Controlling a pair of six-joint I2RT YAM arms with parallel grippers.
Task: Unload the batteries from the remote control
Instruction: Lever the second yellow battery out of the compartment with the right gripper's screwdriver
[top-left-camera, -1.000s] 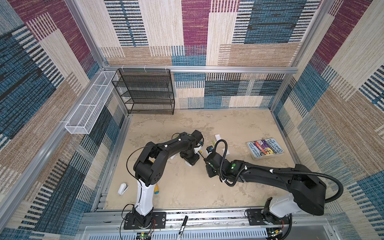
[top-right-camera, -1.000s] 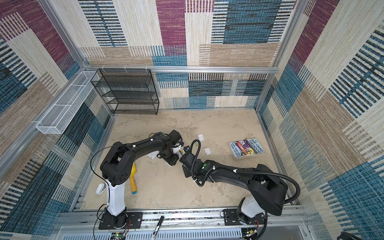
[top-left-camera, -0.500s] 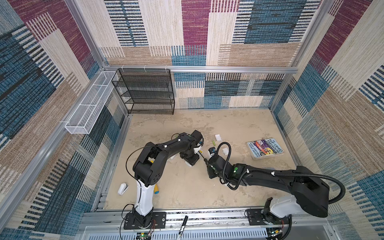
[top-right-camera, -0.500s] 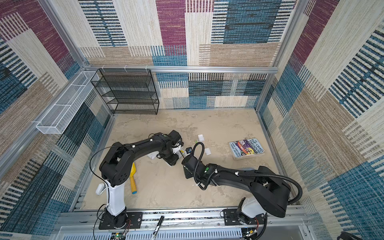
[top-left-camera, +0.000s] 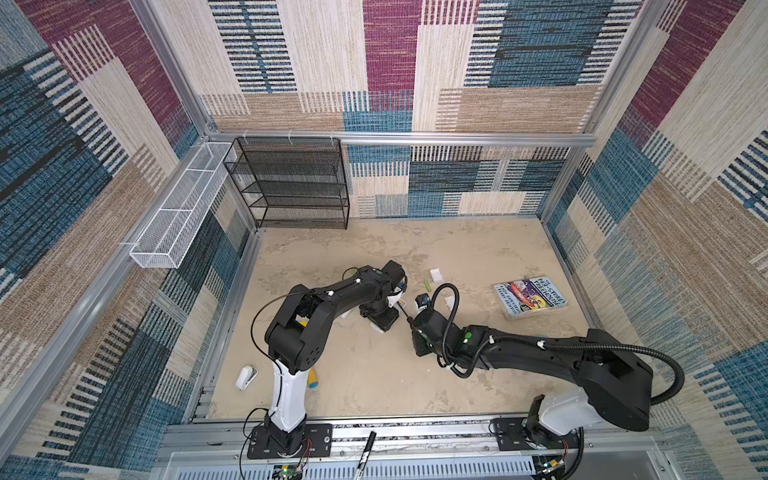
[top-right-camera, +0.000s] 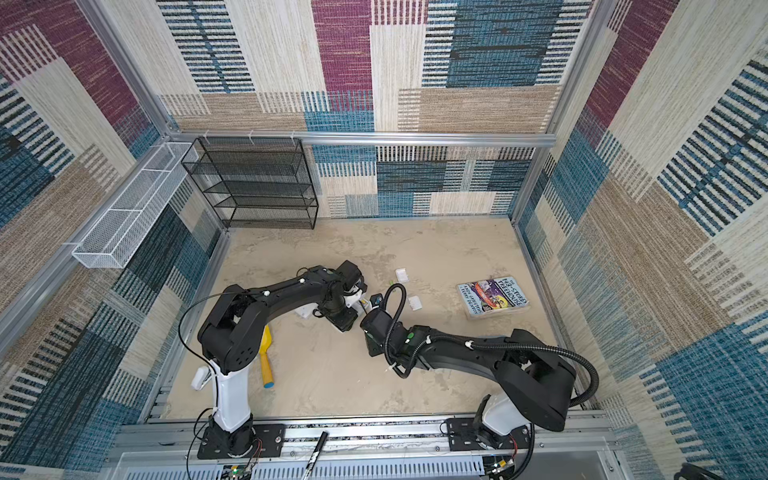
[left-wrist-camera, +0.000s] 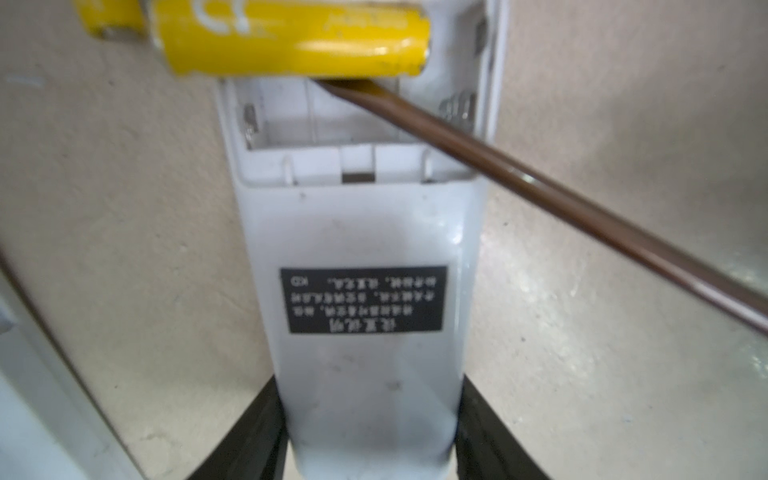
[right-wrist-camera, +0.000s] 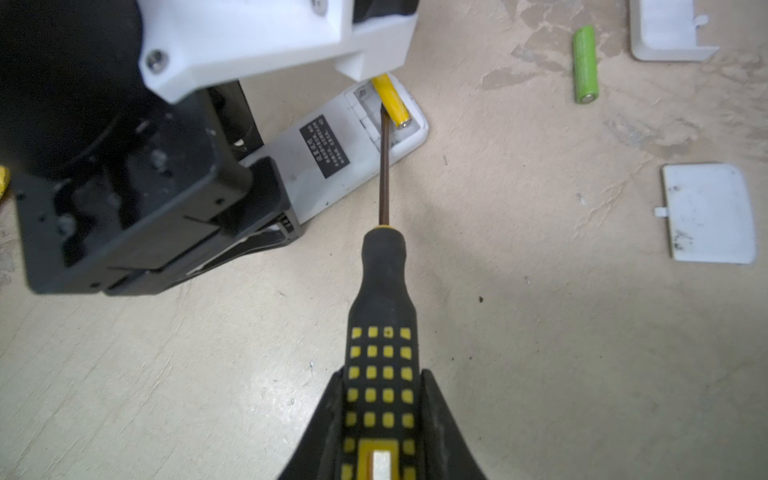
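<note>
The left pincer (left-wrist-camera: 370, 419) pinches the narrow end of the white remote (left-wrist-camera: 365, 232), which lies back-up on the tabletop (right-wrist-camera: 540, 332). The right pincer (right-wrist-camera: 384, 409) is clamped on the screwdriver (right-wrist-camera: 384, 291), whose tip sits under a yellow battery (left-wrist-camera: 291, 37) lying askew over the open compartment. A green battery (right-wrist-camera: 585, 62) lies loose on the tabletop, well apart from the remote.
</note>
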